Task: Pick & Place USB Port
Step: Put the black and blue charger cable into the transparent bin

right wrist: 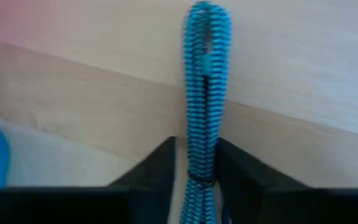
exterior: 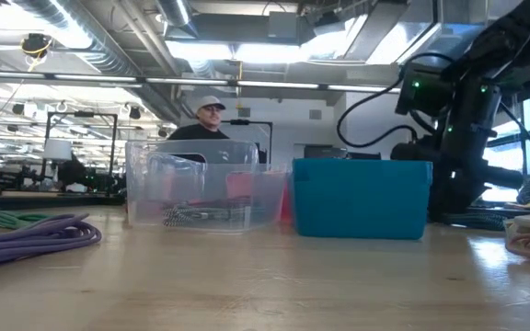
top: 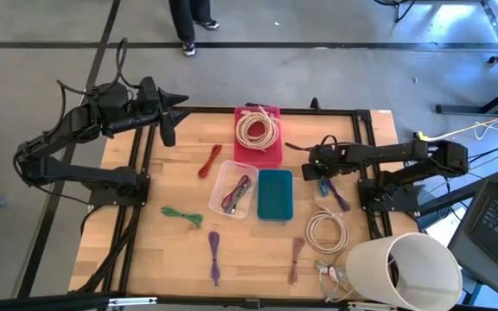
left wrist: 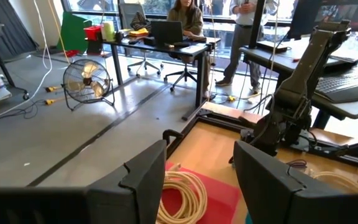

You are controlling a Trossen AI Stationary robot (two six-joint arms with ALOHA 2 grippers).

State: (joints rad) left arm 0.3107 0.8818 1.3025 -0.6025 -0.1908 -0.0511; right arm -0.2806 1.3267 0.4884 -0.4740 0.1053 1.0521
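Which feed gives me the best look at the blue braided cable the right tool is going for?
Right wrist view: the blue braided cable fills the frame, running between the right tool's fingers. High view shows only a sliver beneath that tool. Low and left wrist views don't show it.

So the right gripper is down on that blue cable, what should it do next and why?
Probably finish closing, then lift straight up. In the right wrist view the right gripper has its fingers on either side of the blue cable, which lies on the table, so the cable sits right between the jaws. The teal bin is beside it, likely the drop spot. The left gripper waits raised at the far edge.
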